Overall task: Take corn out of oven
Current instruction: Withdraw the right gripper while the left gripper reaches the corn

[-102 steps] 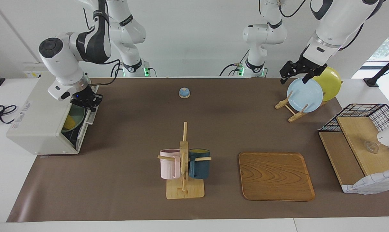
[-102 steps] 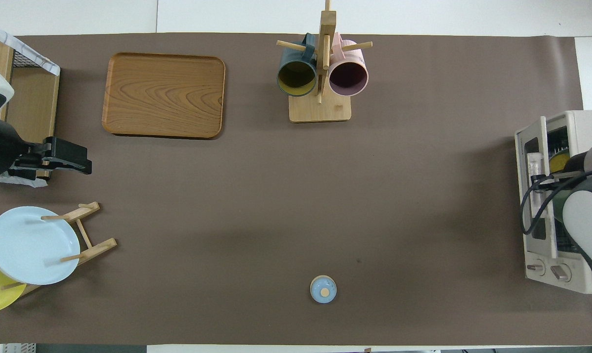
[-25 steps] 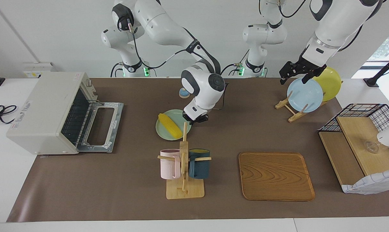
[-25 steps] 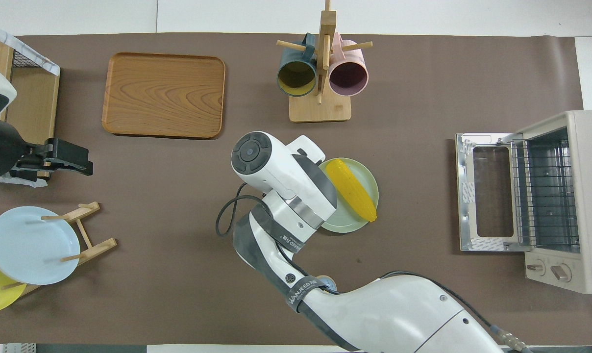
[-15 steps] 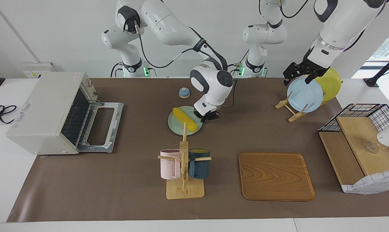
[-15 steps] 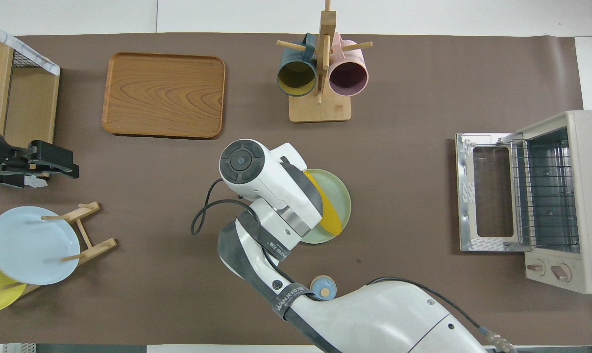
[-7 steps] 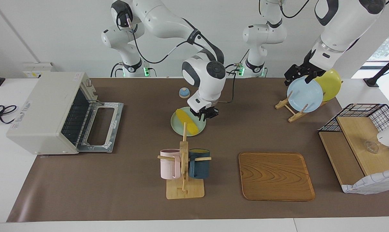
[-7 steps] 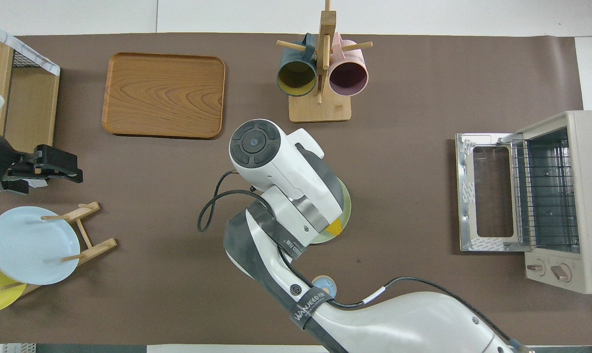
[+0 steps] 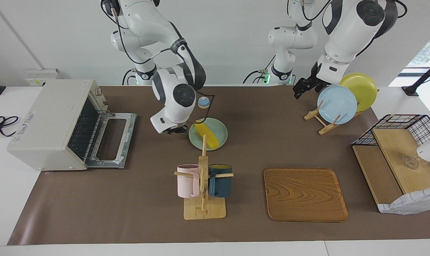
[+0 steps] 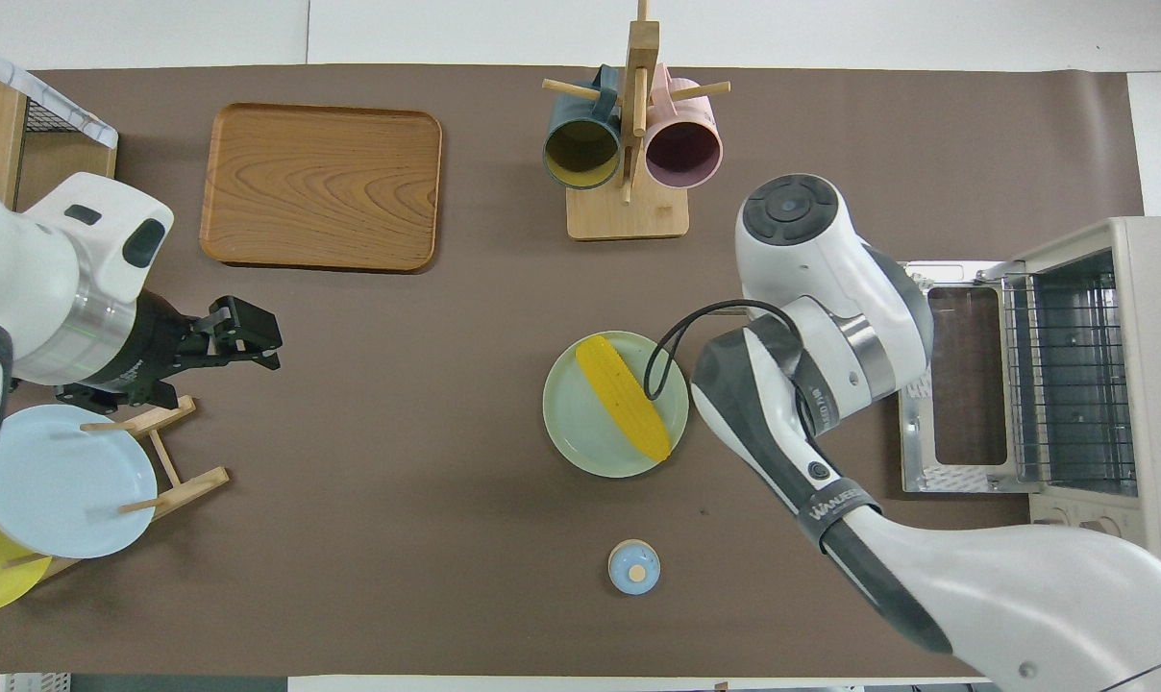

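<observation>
Right gripper (image 9: 175,130) hangs off the plate's (image 9: 218,125) oven-side rim, fingers unreadable; corn (image 9: 206,138) lies diagonal inside it, oven (image 9: 54,122) door down, left gripper (image 9: 302,87) moving.

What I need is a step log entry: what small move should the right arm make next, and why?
Probably lift the right gripper up and away toward its base, as the job looks done. The corn lies on the green plate on the table, apart from that gripper. The oven has its door folded down and nothing shows on its rack. The left gripper moves over the table beside the plate rack.
</observation>
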Available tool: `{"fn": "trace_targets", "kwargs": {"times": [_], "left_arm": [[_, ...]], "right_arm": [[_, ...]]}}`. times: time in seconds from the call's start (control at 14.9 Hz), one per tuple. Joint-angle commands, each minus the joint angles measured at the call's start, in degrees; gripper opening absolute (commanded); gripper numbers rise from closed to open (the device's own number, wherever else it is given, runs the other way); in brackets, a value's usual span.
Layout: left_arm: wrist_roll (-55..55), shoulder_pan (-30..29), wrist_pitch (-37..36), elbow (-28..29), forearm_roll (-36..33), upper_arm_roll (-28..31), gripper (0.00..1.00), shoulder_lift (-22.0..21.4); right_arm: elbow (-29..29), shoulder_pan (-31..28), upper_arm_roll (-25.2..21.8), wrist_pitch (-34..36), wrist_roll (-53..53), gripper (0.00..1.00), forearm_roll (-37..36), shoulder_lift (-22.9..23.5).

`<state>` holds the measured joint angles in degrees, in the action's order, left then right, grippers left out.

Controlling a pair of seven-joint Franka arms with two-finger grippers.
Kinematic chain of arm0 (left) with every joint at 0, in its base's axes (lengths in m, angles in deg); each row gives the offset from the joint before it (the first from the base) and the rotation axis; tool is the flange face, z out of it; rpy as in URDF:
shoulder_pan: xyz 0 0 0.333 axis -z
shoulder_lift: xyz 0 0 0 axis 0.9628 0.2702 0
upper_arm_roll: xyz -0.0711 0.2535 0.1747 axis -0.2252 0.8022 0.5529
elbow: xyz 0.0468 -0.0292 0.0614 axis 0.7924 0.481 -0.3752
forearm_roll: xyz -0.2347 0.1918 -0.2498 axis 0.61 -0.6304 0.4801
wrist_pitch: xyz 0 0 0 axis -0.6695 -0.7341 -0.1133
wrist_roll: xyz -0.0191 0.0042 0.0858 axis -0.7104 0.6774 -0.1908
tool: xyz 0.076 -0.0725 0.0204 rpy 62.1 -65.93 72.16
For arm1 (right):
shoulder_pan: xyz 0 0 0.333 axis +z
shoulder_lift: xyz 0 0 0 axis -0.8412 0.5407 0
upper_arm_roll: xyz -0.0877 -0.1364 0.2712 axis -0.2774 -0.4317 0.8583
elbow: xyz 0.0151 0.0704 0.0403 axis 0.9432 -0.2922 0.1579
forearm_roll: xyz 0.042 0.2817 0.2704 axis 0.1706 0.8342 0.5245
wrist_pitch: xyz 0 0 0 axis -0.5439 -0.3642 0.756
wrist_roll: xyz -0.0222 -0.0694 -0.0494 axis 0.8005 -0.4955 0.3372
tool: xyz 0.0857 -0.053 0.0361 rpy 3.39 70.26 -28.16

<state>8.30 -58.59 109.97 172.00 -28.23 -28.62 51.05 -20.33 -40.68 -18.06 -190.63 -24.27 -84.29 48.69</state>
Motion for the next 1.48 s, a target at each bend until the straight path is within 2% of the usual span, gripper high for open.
{"fn": "trace_targets", "kwargs": {"times": [0.0,0.13,0.34,0.54,0.67,0.81,1.01,1.21,1.41], "left_arm": [[10.25,5.69,6.88,6.45,-0.11,0.46,1.0,-2.26],[15.88,9.38,10.75,8.57,0.68,0.54,1.0,-2.18],[27.91,16.14,17.87,8.75,1.38,0.54,1.0,1.85],[37.94,21.17,26.3,8.14,1.47,0.63,1.0,8.26],[42.53,23.89,30.71,5.6,1.47,0.63,1.0,14.06],[43.42,24.34,30.2,2.0,1.82,0.63,1.0,17.58],[49.91,27.32,29.23,-8.89,1.3,0.81,1.0,28.64],[52.02,30.57,30.28,-8.75,1.03,0.98,1.0,31.65],[52.56,31.28,31.95,-6.81,0.24,0.98,1.0,31.58]], "right_arm": [[-8.47,-3.4,0.84,-7.42,-3.72,0.0,-1.76,-3.93],[-9.45,-5.25,0.84,-8.24,-5.56,0.0,-2.28,-3.93],[-10.59,-7.35,0.84,-9.9,-8.38,0.0,-3.34,-3.93],[-11.21,-8.32,0.84,-10.52,-10.94,0.0,-4.65,-3.93],[-11.91,-8.42,0.84,-10.61,-11.55,0.0,-6.06,-3.93],[-11.91,-8.5,0.84,-10.61,-11.64,0.0,-7.29,-3.93],[-11.91,-8.5,0.84,-10.35,-11.82,0.0,-9.23,-3.93],[-11.91,-8.42,0.84,-9.56,-11.82,0.0,-11.94,-4.2],[-11.83,-8.42,0.84,-8.77,-12.17,0.0,-14.32,-4.37]]}}
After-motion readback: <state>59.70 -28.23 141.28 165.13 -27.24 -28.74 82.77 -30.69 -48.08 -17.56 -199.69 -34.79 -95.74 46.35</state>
